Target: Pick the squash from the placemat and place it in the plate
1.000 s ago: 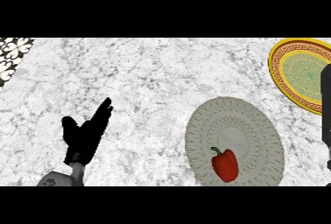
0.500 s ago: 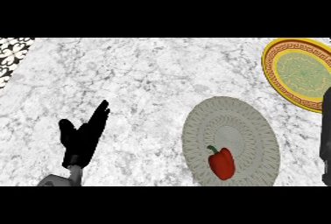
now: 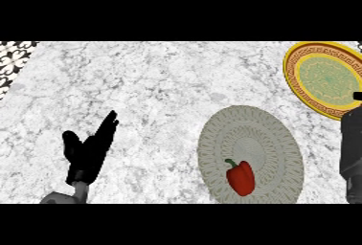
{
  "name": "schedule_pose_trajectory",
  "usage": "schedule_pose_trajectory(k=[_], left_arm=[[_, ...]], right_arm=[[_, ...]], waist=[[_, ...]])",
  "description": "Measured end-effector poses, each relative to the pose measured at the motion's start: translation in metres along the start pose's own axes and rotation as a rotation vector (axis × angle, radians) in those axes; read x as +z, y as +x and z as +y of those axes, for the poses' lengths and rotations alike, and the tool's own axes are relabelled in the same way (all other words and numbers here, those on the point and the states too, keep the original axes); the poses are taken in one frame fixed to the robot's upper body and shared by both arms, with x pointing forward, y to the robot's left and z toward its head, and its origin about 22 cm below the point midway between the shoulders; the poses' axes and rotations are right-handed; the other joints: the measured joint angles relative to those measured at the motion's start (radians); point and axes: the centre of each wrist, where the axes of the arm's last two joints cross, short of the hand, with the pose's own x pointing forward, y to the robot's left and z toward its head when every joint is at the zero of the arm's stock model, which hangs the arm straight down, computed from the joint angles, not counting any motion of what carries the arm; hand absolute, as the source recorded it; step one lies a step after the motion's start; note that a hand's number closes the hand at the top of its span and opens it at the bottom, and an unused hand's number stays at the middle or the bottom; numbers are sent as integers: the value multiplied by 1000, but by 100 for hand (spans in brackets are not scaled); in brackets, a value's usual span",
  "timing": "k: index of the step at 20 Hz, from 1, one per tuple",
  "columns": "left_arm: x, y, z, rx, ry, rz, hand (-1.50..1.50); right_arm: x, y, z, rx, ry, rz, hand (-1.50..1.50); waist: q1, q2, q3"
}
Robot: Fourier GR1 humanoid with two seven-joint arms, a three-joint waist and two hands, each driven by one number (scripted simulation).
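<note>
A red bell pepper (image 3: 240,178) lies on the lower part of a round grey-green patterned placemat (image 3: 247,139); no squash shows. A gold-rimmed plate (image 3: 326,76) with a green centre sits at the far right, holding nothing. My left hand (image 3: 86,155) rests open at the lower left, fingers straight and pointing up, well away from the placemat. At the right edge a dark part of my right arm (image 3: 351,148) stands beside the placemat and just below the plate. I cannot make out its fingers.
White marble counter (image 3: 163,95) spreads across the view. A black-and-white patterned surface (image 3: 14,52) shows at the top left corner. The plate is cut off by the picture's right edge.
Everything has slid a little to the left in the view. The dark right arm's upper end sits lower at the right edge than a second ago. The pepper stays on the placemat.
</note>
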Motion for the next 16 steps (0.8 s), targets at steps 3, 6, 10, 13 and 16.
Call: schedule_pose_trajectory(k=[3, 6, 10, 13, 16], left_arm=[[0, -1, -2, 4, 5, 1, 0], [-1, -1, -1, 2, 8, 0, 0], [-1, -2, -3, -1, 11, 0, 0], [-1, -3, 0, 3, 11, 11, 0], [0, -7, 0, 2, 15, 8, 0]], right_arm=[[-2, -8, 10, -62, 34, 17, -150], [0, -11, 14, -144, 28, 14, -150], [0, -10, 13, -278, -39, -1, -150], [4, -11, 14, -362, -75, 21, -150], [15, -10, 15, -424, -76, 45, -150]], waist=[[-1, -1, 0], [0, -1, 1], [-4, -5, 0], [-13, -10, -2], [-21, -15, -2]])
